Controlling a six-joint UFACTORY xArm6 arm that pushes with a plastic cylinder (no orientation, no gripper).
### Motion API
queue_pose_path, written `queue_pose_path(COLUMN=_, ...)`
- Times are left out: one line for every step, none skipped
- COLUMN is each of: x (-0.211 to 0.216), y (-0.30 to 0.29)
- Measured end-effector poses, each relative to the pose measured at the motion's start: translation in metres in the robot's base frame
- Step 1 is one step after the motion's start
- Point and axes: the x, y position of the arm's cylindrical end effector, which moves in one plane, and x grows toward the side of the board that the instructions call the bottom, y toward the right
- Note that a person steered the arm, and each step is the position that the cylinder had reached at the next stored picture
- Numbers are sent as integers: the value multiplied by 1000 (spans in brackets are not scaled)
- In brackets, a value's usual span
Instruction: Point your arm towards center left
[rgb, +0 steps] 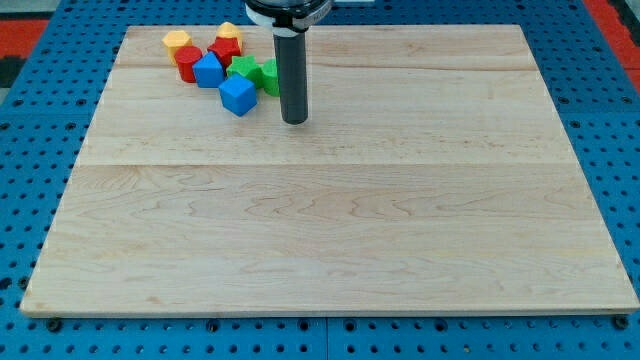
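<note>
The wooden board (330, 250) lay closest to the camera, and its whole near half was bare wood. It sat on a blue table full of little holes (620, 140).

My tip (294, 121) stood on the board near the view's top, a bit left of the middle. It was only a plain dark rod. It had nothing to open or close, and it held nothing.

All the blocks sat in one bunch at the view's top left. A blue cube (238, 95) was near my tip, just to the tip's left but not touching it. A green block (269, 76) sat right beside the rod, and the rod hid part of it, so I could not tell if they touched. Another green block (243, 68), a second blue block (208, 70), a red block (187, 62), another red one (225, 48), a yellow block (177, 41) and an orange block (229, 31) were packed behind.

My job was to point at the center left of the board (95, 165). That spot was empty and well away from my tip. I think the way there went under the blocks, so I should not bump them.

The top of the arm was cut off by the picture's edge. The shapes of the far blocks were hard to make out.
</note>
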Motion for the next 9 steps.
queue_pose_path(x=2, y=1)
queue_pose_path(x=2, y=-10)
queue_pose_path(x=19, y=-11)
queue_pose_path(x=17, y=-12)
queue_pose_path(x=17, y=-13)
queue_pose_path(x=16, y=-13)
queue_pose_path(x=16, y=-30)
queue_pose_path(x=49, y=-109)
queue_pose_path(x=51, y=-159)
